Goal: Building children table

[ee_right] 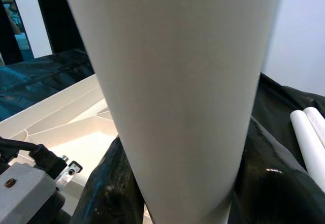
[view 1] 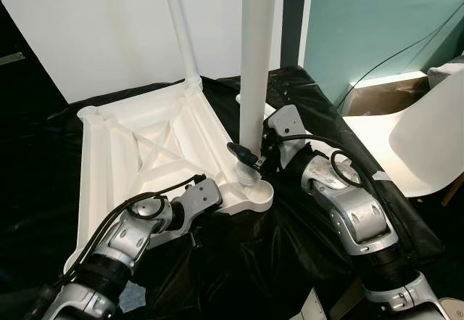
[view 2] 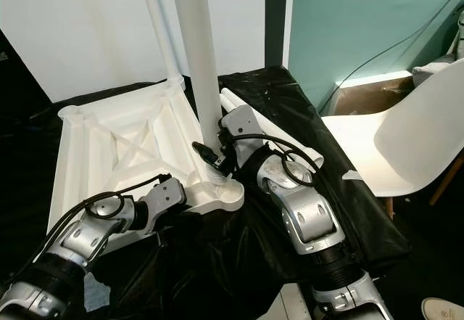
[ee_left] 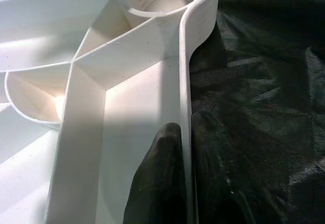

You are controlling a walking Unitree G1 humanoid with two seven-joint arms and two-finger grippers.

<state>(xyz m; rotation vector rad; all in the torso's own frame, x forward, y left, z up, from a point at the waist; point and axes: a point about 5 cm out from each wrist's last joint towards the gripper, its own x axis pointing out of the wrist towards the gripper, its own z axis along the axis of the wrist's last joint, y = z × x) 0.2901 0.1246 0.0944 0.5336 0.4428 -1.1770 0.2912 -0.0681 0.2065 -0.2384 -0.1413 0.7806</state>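
The white table top (view 1: 145, 146) lies upside down on a black sheet, ribs facing up. One white leg (view 1: 180, 30) stands in its far corner. My right gripper (ee_right: 188, 193) is shut on a second leg (view 1: 255, 59) and holds it upright over the near right corner socket (view 1: 255, 191). The leg's threaded end (view 1: 249, 175) shows just above that socket. My left gripper (ee_left: 187, 125) is shut on the table's rim (ee_left: 185, 71) a little short of the same corner, one finger inside the rim and one outside. Two spare legs (view 2: 308, 149) lie behind my right arm.
A white chair (view 1: 420, 138) stands close on the right. A white panel (view 1: 94, 37) and a teal wall (view 1: 377, 22) back the scene, with a cable hanging down the wall. The black sheet (view 1: 239, 262) drapes over the work surface's near edge.
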